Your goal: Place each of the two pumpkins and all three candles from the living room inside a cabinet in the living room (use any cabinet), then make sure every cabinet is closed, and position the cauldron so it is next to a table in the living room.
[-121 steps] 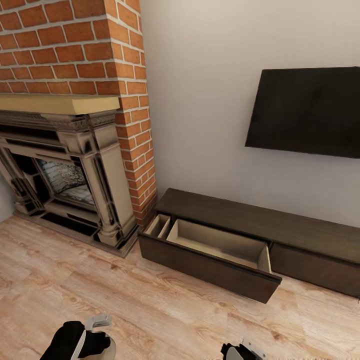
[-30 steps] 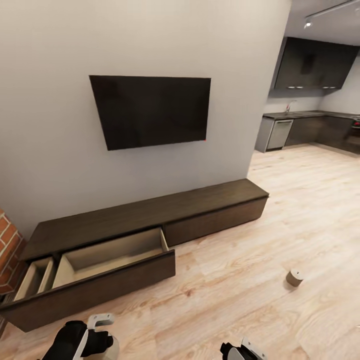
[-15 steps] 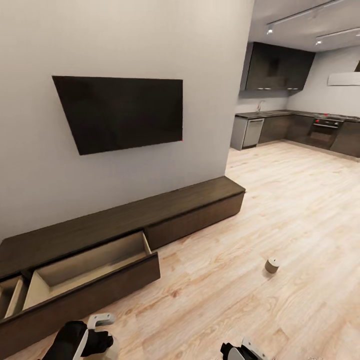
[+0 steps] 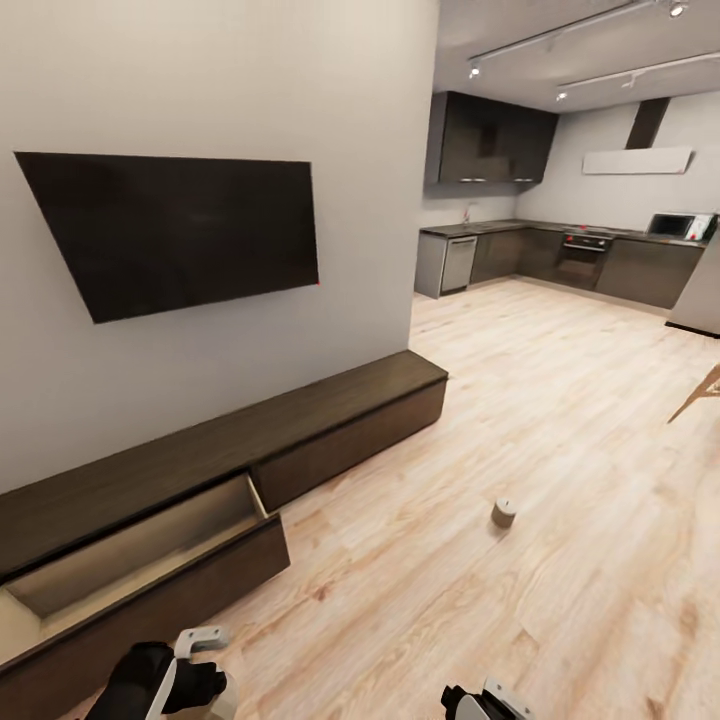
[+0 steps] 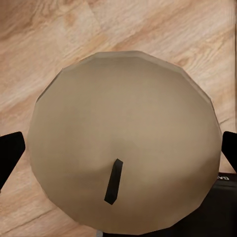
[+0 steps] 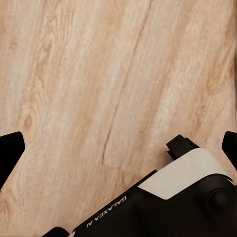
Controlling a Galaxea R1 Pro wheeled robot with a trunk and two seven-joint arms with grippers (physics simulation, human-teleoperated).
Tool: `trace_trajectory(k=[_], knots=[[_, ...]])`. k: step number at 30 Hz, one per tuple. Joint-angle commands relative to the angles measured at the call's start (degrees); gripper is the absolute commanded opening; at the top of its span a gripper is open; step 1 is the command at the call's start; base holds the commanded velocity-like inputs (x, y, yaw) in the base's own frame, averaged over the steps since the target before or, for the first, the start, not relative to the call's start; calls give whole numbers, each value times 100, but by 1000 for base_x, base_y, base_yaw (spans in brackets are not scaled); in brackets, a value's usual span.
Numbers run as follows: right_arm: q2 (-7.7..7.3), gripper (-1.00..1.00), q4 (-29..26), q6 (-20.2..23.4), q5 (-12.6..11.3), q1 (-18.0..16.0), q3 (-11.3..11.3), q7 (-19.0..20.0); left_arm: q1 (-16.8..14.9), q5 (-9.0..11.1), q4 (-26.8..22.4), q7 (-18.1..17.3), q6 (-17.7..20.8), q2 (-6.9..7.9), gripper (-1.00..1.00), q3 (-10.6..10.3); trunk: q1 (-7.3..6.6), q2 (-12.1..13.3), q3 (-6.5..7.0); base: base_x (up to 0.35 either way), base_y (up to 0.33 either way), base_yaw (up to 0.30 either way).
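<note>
A beige candle point(image 5: 123, 148) with a dark wick sits between the fingers of my left gripper point(image 5: 118, 154), which is shut on it. In the head view that gripper point(image 4: 190, 670) is low at the bottom left, above the wooden floor. A second candle point(image 4: 503, 513) stands on the floor to the right, well away from both arms. The long dark brown cabinet point(image 4: 340, 415) runs along the wall, with one drawer point(image 4: 140, 555) pulled out, its pale inside showing nothing in it. My right gripper point(image 6: 118, 148) is open over bare floor, holding nothing.
A black TV point(image 4: 170, 230) hangs on the wall above the cabinet. A grey kitchen point(image 4: 560, 255) lies beyond at the back right. A wooden furniture leg point(image 4: 700, 392) pokes in at the right edge. Open wooden floor point(image 4: 560, 420) spreads between here and the kitchen.
The camera has turned to the right: the fireplace has slid out of view, the cabinet has shifted left, and the kitchen and the floor candle have come in. The arms look unchanged.
</note>
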Motion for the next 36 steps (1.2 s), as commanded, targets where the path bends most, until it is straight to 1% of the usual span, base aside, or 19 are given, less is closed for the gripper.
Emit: trace_trajectory(k=[1, 13, 25, 31, 36], knots=[[-1, 100, 0, 0, 0, 1, 0, 1, 0, 3, 1, -1, 0, 0, -100, 2, 0, 0, 3, 0, 0, -279], [-1, 100, 0, 0, 2, 1, 0, 3, 0, 3, 2, -1, 0, 0, -100, -4, 0, 0, 27, 22, 0, -279], [-1, 100, 0, -1, 2, 0, 0, -1, 0, 3, 0, -1, 0, 8, -100, -4, 0, 0, 28, 181, 3, -285], [-1, 100, 0, 0, 3, 1, 0, -1, 0, 3, 1, -3, 0, 9, -100, -4, 0, 0, 28, 200, 123, -286], [-1, 100, 0, 0, 4, 1, 0, -1, 0, 3, 1, -10, 0, 13, -100, -4, 0, 0, 28, 41, 186, -286]])
